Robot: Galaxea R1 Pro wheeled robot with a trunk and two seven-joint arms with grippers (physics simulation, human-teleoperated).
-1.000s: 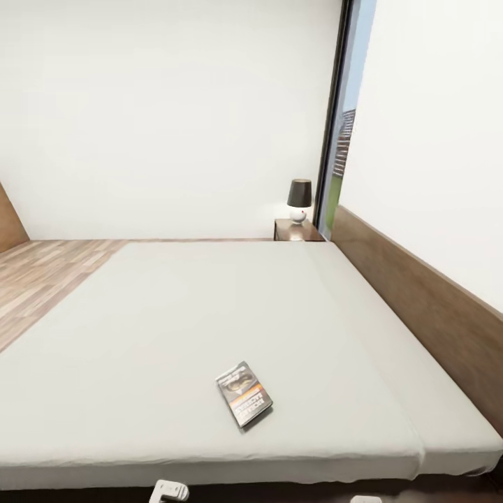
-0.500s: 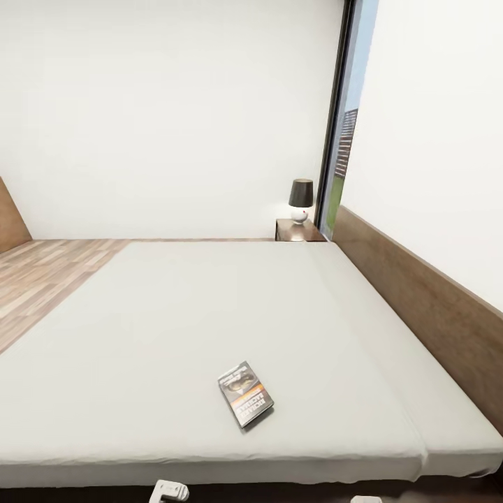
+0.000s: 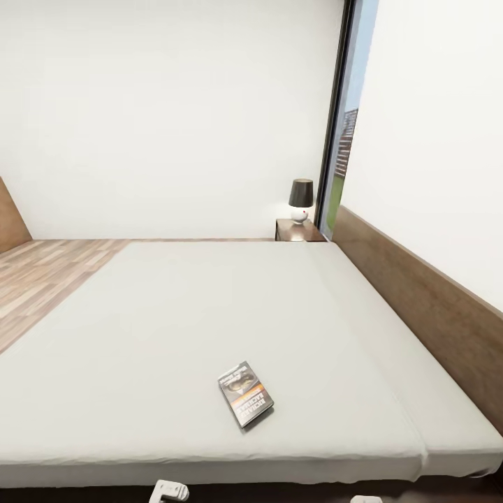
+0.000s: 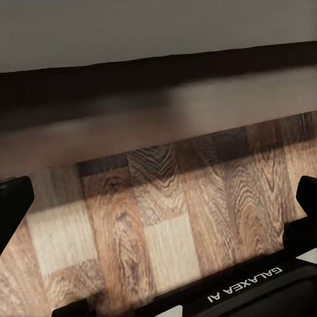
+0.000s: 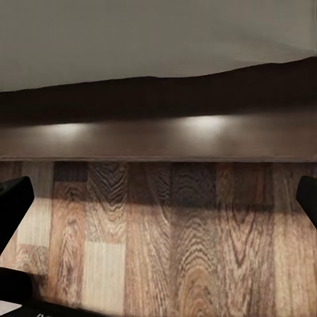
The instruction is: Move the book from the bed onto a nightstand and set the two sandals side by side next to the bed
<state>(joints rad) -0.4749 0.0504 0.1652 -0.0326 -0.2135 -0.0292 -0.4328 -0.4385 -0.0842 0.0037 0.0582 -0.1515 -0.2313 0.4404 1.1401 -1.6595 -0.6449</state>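
Standing at a long side of the bed (image 3: 175,314), robot faces across the mattress toward the far wall. Book (image 3: 244,394) lies flat on the mattress near the close edge, slightly right of centre, cover up, turned a bit off square. Nightstand (image 3: 299,230) sits at the far corner, beside the headboard (image 3: 419,307) and the window (image 3: 342,140), with a dark-shaded lamp (image 3: 300,199) on top.

Step in hand, my read: book pickup, not yet started. Nothing held.

Left gripper (image 4: 158,218): fingers spread wide, dark tips at opposite edges of the left wrist view, nothing between them. It hangs low, pointing at the wood-plank floor (image 4: 165,218) and the dark bed frame (image 4: 152,86). Right gripper (image 5: 158,211): same, spread and empty, looking at floor and the underside shadow of the frame, grey mattress edge above.

Next move, as I judge it: raise an arm over the mattress edge and reach the book. It's thin and flat on a soft surface, so getting a finger under an edge looks like the tricky part; sliding it toward the mattress edge may help. Nightstand is well apart from the book, so a drive around the bed probably follows.

Sandals: can't place them from these frames.

Writing: "GALAXEA" plus a few more characters, printed on the gripper body in the left wrist view, upside down. Book cover has an orange band and white lettering, too small to read.
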